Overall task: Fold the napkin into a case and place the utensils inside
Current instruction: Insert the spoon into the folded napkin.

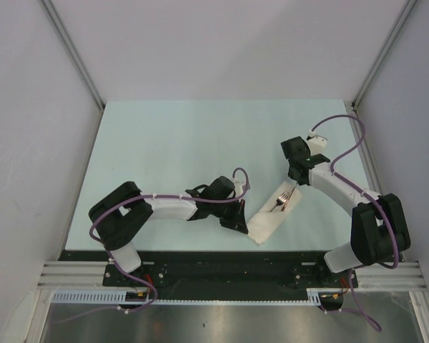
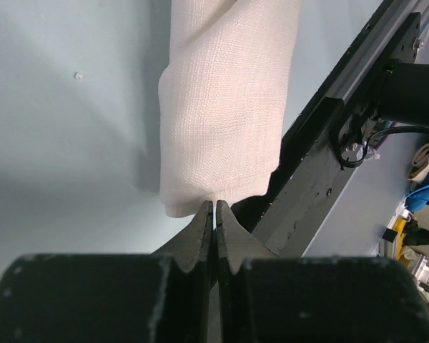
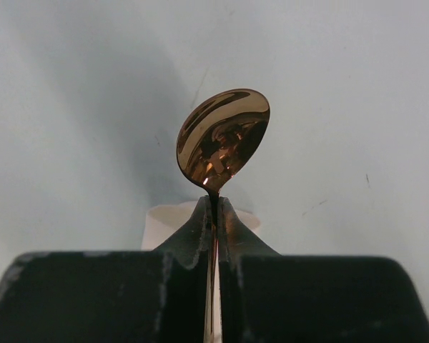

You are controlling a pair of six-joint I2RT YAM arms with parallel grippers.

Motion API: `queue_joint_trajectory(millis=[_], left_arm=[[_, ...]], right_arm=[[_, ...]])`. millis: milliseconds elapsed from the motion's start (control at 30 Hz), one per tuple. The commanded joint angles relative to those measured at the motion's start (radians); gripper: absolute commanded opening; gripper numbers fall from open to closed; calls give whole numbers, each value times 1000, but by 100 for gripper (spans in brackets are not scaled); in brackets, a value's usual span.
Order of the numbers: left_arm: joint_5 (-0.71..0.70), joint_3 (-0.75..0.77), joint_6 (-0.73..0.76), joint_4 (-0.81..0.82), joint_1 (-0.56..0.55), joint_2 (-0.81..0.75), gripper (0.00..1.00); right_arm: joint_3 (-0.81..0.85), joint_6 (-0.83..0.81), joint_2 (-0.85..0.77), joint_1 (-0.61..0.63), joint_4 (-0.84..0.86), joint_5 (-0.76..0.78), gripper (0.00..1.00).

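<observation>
arms: 2, both reaching in from the bottom of the top view and meeting near the lower middle of the bench [image 1: 164, 143]
case [image 1: 268, 221]: 1, a white folded cloth strip lying flat on the bench. It runs diagonally from lower left to upper right, just right of centre in the lower part of the top view
case, left wrist view [image 2: 225, 107]: fills the upper middle, woven texture clear, its near short edge at the fingertips
case, right wrist view [image 3: 161, 218]: only a small white end shows, behind the fingers and left of centre
spoon [image 3: 222, 139]: 1, coppery shiny bowl at frame centre, sticking out past the fingertips with pale bench behind it. The handle runs back between the fingers
metal pieces [image 1: 281, 202]: 2, thin and silvery, over the upper right end of the case in the top view. One is a fork lying on the case, the other is the held spoon
left hand [image 1: 242, 223] [image 2: 214, 214]: all but closed, only a hairline slit between the fingers. The tips are on the case's lower left short edge and look pinched on the cloth
right hand [image 1: 294, 183] [image 3: 214, 207]: closed tight on the spoon's neck just under the bowl, above the upper right end of the case
hands: 2, one at each end of the case
loose napkins: 0 unfolded, only the one folded case
</observation>
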Motion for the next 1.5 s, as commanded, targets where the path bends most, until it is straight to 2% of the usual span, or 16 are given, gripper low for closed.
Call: queue_joint_trajectory(millis=[0, 433, 833, 1233, 1467], left_arm=[[20, -7, -18, 36, -7, 7, 7], [18, -8, -33, 45, -7, 9, 7], [22, -16, -36, 59, -7, 1, 7], [25, -16, -41, 66, -7, 4, 7], [23, -16, -39, 65, -7, 0, 7]], right_arm=[[33, 92, -8, 44, -65, 40, 0], [17, 239, -15, 115, -183, 1, 0], [-55, 367, -25, 124, -182, -182, 0], [-46, 492, -19, 165, -291, -210, 0], [-44, 503, -18, 178, -329, -223, 0]])
